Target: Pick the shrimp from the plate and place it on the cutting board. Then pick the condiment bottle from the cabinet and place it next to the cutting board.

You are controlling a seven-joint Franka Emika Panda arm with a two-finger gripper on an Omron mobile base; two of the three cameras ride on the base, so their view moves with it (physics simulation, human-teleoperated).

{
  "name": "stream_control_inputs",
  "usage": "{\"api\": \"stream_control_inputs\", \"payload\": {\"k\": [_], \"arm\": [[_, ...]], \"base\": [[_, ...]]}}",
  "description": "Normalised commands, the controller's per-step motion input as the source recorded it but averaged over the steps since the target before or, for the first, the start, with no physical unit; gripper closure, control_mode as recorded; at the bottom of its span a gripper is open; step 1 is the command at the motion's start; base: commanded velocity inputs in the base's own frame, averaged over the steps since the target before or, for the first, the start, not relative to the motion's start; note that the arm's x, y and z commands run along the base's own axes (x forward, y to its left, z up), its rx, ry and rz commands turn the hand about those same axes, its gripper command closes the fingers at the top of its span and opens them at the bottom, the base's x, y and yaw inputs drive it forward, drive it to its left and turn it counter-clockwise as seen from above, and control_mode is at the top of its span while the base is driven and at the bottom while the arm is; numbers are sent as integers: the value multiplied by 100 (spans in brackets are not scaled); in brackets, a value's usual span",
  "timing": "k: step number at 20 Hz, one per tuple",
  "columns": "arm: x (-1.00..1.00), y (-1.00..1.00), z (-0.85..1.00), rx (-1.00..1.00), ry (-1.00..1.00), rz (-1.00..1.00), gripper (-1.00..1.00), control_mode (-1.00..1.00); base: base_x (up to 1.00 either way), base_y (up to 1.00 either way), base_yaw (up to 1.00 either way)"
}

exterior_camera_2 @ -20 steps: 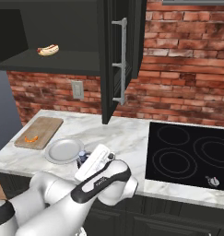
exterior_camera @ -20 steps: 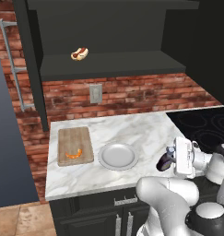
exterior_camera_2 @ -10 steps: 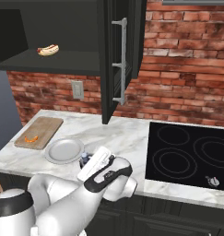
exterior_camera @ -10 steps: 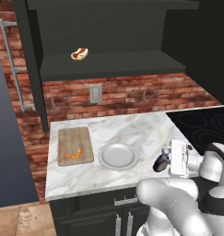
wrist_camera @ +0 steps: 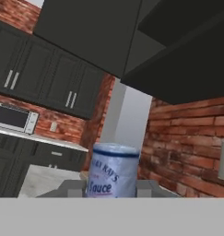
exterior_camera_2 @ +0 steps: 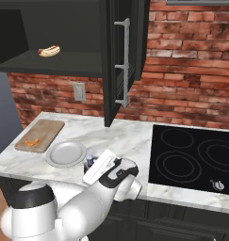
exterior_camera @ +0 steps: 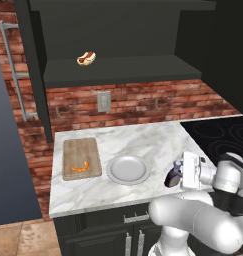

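shrimp: we see the shrimp (exterior_camera: 80, 167) already lying on the cutting board (exterior_camera: 82, 158), toward its near edge, so we judge the first half of the task done.
plate: the plate (exterior_camera: 128, 169) sits bare just to the right of the cutting board on the marble counter (exterior_camera: 143, 140).
bottle: we find the condiment bottle (wrist_camera: 112, 170) between our fingers; in the hand view its capped end and label rise right at the bottom centre, its long axis running out from the fingers.
jaws: our gripper (exterior_camera: 174, 174) is clenched on the bottle, finger pads on either side of its body.
where we are: the gripper hangs low over the front right part of the counter, to the right of the plate and well apart from the board; in the right base view the gripper (exterior_camera_2: 91, 163) sits just beside the plate's near right rim.
key relation: the free counter next to the board lies to the gripper's left, with the plate in between.
next move, as we judge it: carry the bottle leftward past the plate and stand it beside the board.
risk: brushing the plate on the way.
also there: a hot dog (exterior_camera: 86, 58) rests on the cabinet (exterior_camera: 118, 70) shelf.
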Motion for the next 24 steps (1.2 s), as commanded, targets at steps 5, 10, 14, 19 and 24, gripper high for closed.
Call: {"api": "stream_control_inputs", "payload": {"k": [5, 10, 14, 19, 24], "arm": [[17, -3, -32, 0, -1, 0, 100, -100], [4, 0, -29, 0, -2, 0, 100, -100], [0, 0, -27, 0, -1, 0, 100, -100], [0, 0, -25, 0, 0, 0, -100, -100], [1, 0, -17, 0, 0, 0, -100, -100]], "base": [[0, 0, 0], [0, 0, 0], [0, 0, 0], [0, 0, 0], [0, 0, 0]]}}
